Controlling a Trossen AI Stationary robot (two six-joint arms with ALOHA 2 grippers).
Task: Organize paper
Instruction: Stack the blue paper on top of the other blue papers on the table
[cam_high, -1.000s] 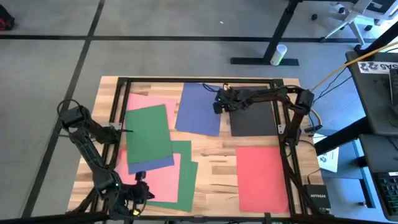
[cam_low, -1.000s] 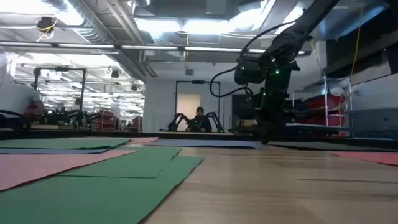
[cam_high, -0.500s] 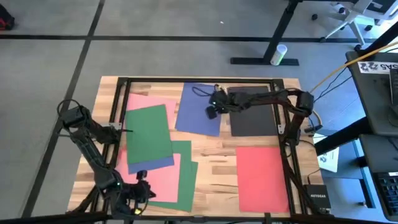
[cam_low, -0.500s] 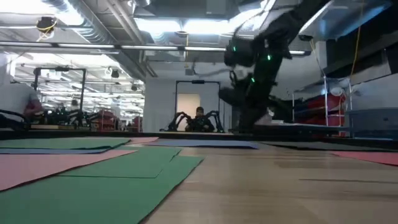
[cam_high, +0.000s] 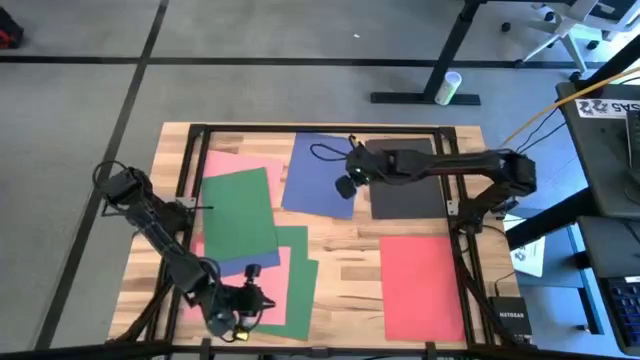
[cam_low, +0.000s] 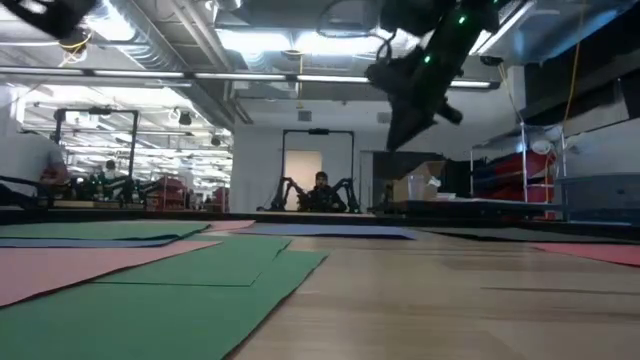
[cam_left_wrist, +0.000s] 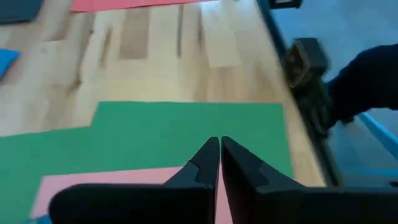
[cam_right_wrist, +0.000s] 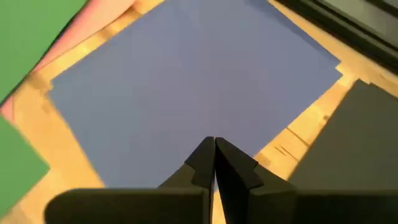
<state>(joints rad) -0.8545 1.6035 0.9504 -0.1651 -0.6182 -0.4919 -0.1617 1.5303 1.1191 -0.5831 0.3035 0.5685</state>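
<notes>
Paper (cam_high: 240, 212): thin flat matte rectangles on wood-grain table (cam_high: 345, 255)

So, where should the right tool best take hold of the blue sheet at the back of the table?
Probably at the corner nearest the black sheet. The blue sheet lies flat on bare wood, overlapped by nothing there, and the right tool, shut, hovers above that edge. Come from above, sliding the corner toward the table gap to lift it.
</notes>
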